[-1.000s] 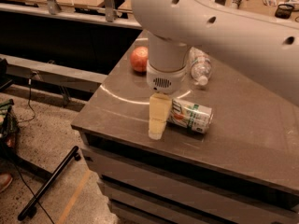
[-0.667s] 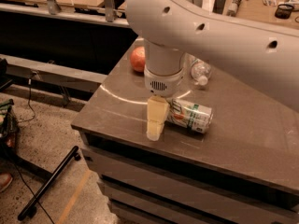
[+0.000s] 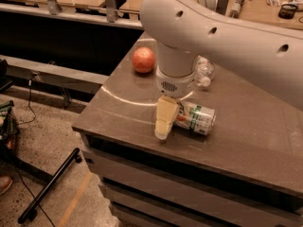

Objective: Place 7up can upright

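Observation:
The 7up can (image 3: 197,118) lies on its side on the dark tabletop (image 3: 123,112), white and green with a red mark, its long axis running left to right. My gripper (image 3: 164,121) hangs straight down from the big white arm (image 3: 222,32) and sits at the can's left end, low over the table and near its front edge. The gripper's cream front part covers that end of the can. Whether it touches the can cannot be told.
An orange-red apple (image 3: 143,59) sits at the table's back left. A clear plastic bottle (image 3: 204,72) lies behind the arm's wrist. The table's front edge (image 3: 142,143) drops to drawers and the floor. A black stand leg (image 3: 49,186) lies on the floor at left.
The arm's upper link has swung a little to the right across the view. The gripper stays at the can's left end, and the can has not moved.

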Motion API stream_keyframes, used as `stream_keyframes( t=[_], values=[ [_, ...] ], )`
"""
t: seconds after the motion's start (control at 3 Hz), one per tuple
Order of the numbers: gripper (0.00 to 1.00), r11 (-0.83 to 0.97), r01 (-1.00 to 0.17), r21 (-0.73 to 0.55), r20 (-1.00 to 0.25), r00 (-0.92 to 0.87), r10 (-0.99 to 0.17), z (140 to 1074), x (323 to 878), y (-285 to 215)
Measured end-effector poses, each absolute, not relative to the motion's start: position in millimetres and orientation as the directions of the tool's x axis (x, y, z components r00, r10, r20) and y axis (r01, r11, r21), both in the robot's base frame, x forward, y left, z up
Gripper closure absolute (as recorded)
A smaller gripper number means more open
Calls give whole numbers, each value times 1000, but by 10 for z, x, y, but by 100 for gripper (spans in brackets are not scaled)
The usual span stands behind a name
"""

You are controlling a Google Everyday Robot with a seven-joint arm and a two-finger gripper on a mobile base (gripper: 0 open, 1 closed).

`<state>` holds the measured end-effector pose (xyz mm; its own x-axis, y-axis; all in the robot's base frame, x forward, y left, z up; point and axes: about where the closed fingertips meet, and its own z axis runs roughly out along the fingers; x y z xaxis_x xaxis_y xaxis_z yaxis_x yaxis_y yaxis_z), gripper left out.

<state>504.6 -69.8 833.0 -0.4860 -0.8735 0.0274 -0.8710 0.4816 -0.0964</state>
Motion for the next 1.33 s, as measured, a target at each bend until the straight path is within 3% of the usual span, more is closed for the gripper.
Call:
stream_keyframes(
  t=[0.33,0.67,1.33],
  values=[
    [2,490,-866,-100,17,-494,-869,8361,5059,-737],
    [17,475,-874,-104,-10,-477,-879,8422,5047,-744],
    [64,444,-893,-74,-64,-440,-896,8469,5021,-743]
  ],
)
